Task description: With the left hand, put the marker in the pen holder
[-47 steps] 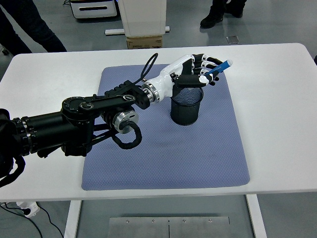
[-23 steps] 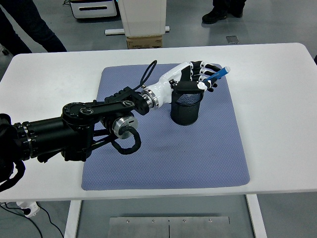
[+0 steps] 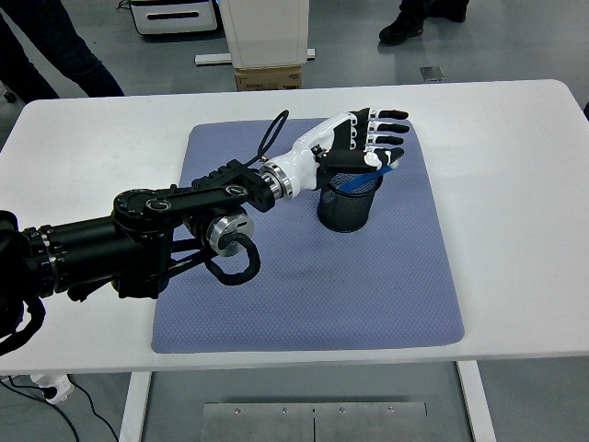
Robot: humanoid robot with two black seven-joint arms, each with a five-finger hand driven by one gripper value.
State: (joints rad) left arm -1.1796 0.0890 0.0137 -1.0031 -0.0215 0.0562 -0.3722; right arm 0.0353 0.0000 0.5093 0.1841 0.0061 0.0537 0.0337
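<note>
A black mesh pen holder [image 3: 347, 204] stands upright on the blue-grey mat [image 3: 304, 285], towards its back. My left hand [image 3: 373, 141] hovers right over the holder's rim, fingers stretched out flat and spread, holding nothing. A blue marker [image 3: 386, 168] shows just under the fingertips, slanting down into the holder's mouth at its right rim; its lower end is hidden inside the mesh. The black left arm [image 3: 138, 230] reaches in from the left edge across the mat.
The mat lies on a white table [image 3: 515, 184]. Beyond the far edge are a cardboard box [image 3: 269, 77], a white cabinet, and people's legs [image 3: 55, 46] at the top left and top right.
The fingers that held the marker have spread out flat. The marker has left the hand and tipped down into the holder; the hand has shifted slightly left and lower.
</note>
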